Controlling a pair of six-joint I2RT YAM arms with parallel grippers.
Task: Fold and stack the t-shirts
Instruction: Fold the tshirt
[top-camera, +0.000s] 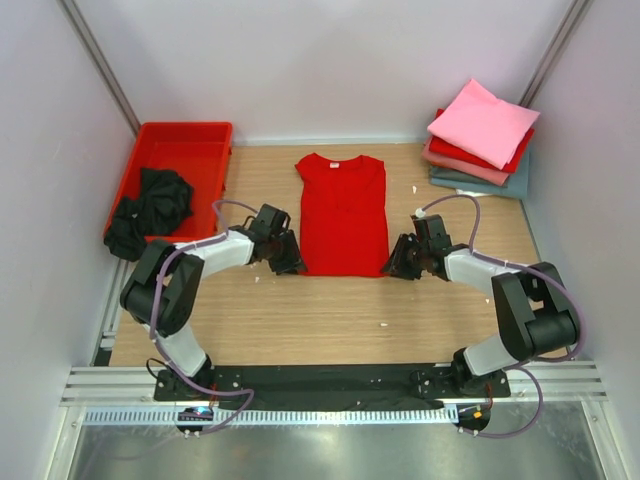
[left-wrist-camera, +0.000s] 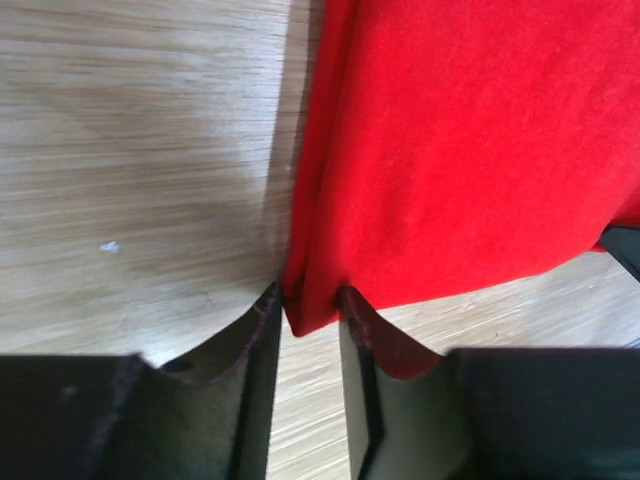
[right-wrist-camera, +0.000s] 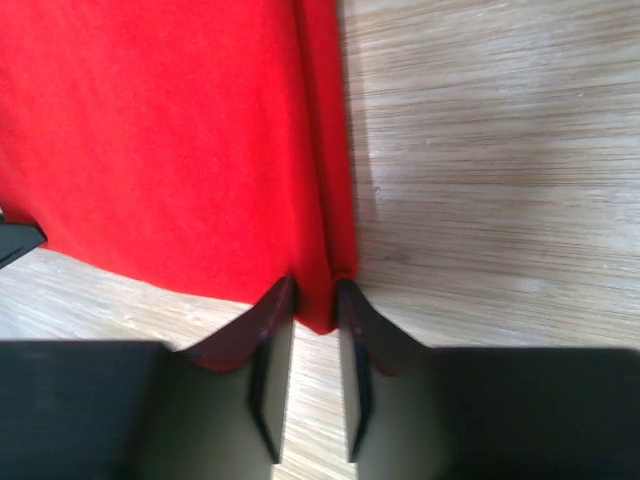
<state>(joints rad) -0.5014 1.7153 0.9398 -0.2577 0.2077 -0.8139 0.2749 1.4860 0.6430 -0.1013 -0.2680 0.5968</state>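
Currently red t-shirt (top-camera: 343, 215) near corners between closing left jaws, right jaws.

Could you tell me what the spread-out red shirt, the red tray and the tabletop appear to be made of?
Red shirt: soft matte knit cloth, judging by its folded, draping edges. Red tray: probably rigid plastic, with smooth straight walls. Tabletop: wood or wood-look laminate, showing light grain lines.

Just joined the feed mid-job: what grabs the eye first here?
The red t-shirt lies flat mid-table, sleeves folded in, with the left gripper and right gripper each closing on a near corner. A folded stack topped with pink sits in the far right corner, and a crumpled black t-shirt spills over the red tray at far left.
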